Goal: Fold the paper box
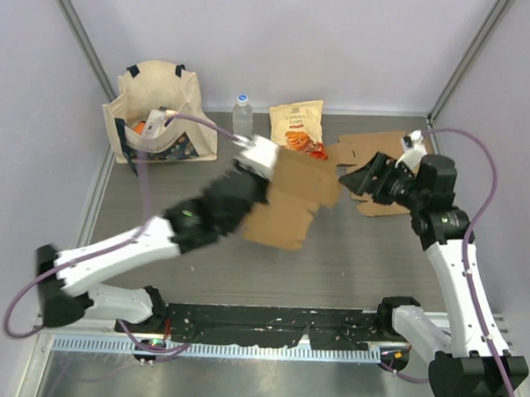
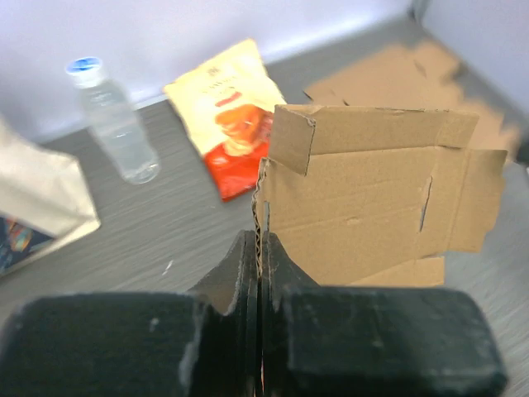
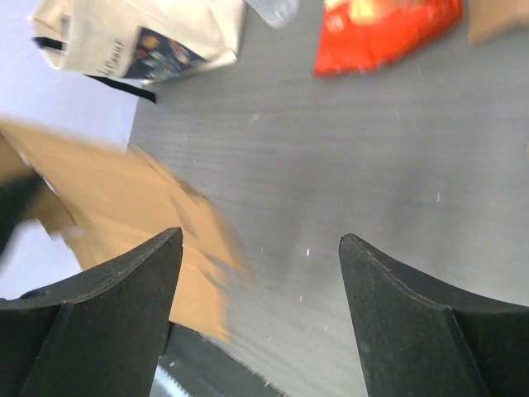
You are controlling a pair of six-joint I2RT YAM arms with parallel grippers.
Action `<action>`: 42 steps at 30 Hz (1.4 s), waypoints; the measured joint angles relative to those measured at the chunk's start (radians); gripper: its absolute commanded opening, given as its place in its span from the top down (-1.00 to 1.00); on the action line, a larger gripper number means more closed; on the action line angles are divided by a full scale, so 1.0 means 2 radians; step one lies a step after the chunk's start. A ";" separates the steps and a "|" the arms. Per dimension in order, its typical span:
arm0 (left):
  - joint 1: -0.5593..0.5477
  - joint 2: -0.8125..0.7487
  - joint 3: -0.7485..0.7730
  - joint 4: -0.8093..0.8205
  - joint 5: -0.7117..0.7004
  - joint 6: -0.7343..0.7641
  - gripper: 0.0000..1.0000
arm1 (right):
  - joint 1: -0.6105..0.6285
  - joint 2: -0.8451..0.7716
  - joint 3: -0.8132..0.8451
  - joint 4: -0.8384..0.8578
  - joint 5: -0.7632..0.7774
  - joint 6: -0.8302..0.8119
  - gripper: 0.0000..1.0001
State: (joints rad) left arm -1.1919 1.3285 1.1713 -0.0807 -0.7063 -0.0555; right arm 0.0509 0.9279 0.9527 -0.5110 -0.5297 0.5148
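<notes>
Left fingers [image 2: 238, 285] clamp one edge of the flattened paper box [image 2: 372, 207]; right fingers [image 3: 124, 281] stand spread apart, holding nothing

A cream tote bag [image 1: 156, 84] is sitting at the far left of the grey worktop [image 1: 359, 264], holding a few items too small to tell. Just right of it a clear water bottle [image 1: 242, 116] with a blue cap is standing upright. A yellow-and-red snack bag [image 1: 298, 128] is leaning against the back wall beside the bottle.
</notes>
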 measured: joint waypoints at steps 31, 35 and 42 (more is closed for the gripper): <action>0.338 -0.165 -0.200 -0.023 0.741 -0.276 1.00 | 0.221 0.160 -0.057 0.229 -0.208 -0.224 -0.35; 0.338 -0.165 -0.207 -0.003 0.763 -0.287 1.00 | 0.221 0.166 -0.070 0.262 -0.233 -0.211 0.06; 0.338 -0.165 -0.208 -0.012 0.739 -0.280 0.12 | 0.221 0.166 -0.108 0.339 -0.267 -0.165 0.99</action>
State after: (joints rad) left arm -0.5167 0.9985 0.7547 -0.1040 0.7708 -0.6151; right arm 0.4938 1.2591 0.7364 0.1673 -1.0645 0.1848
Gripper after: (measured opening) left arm 0.065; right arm 0.109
